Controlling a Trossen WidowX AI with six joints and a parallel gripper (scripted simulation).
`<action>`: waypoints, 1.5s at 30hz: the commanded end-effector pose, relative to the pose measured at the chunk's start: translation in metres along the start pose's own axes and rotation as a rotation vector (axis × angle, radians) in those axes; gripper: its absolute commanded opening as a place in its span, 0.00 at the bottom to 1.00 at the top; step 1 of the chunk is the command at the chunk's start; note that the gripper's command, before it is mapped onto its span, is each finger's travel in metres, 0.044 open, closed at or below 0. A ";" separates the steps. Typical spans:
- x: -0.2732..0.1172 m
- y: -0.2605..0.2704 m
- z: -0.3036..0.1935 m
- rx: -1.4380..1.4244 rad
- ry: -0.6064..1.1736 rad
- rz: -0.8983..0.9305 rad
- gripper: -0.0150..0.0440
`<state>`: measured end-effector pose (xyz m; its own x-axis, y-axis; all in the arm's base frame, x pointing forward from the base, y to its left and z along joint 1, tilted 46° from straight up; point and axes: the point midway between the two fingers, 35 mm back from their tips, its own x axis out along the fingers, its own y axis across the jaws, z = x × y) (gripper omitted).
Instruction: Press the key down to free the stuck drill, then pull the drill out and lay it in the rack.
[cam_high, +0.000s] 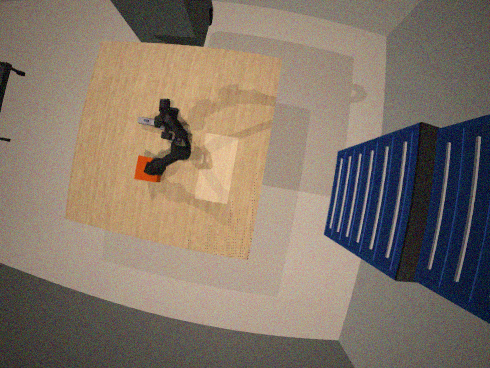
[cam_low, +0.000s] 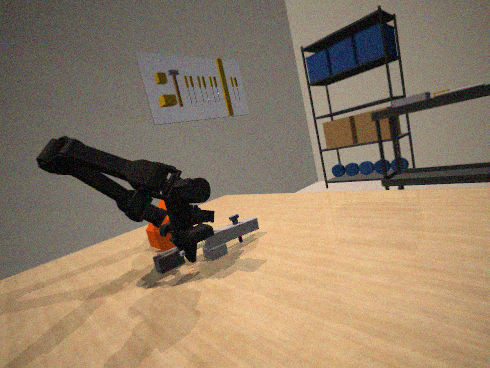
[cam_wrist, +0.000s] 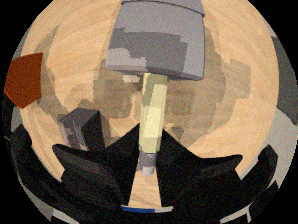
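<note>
The grey sleeve (cam_high: 146, 121) (cam_low: 232, 234) (cam_wrist: 157, 37) lies nearly level over the table. The dark T-shaped key (cam_low: 234, 219) stands in it, head just above the top and a stub showing below. The pale yellow drill (cam_wrist: 152, 107), with a grey tip, points out of the sleeve's mouth; whether its hidden end is loose cannot be told. My gripper (cam_low: 191, 258) (cam_wrist: 148, 127) is shut on the drill, one finger on each side, near the grey tip. A dark grey block (cam_low: 169, 261) (cam_wrist: 82, 129), seemingly the rack, sits low beside the fingers.
An orange block (cam_high: 140, 170) (cam_low: 159, 239) (cam_wrist: 25, 80) stands on the wooden table (cam_high: 125, 215) by the arm. A grey support (cam_low: 216, 251) is under the sleeve's near end. A pale rectangle (cam_high: 217, 165) lies across the table from the sleeve. Shelves stand beyond the table.
</note>
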<state>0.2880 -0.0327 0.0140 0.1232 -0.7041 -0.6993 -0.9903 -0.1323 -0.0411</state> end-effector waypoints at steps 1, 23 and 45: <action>0.000 0.000 0.000 0.003 0.000 -0.002 0.25; -0.003 0.003 -0.002 0.003 0.001 0.002 0.25; -0.006 0.001 -0.030 0.003 0.002 0.002 0.25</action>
<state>0.2862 -0.0458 0.0329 0.1152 -0.7040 -0.7008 -0.9912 -0.1278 -0.0346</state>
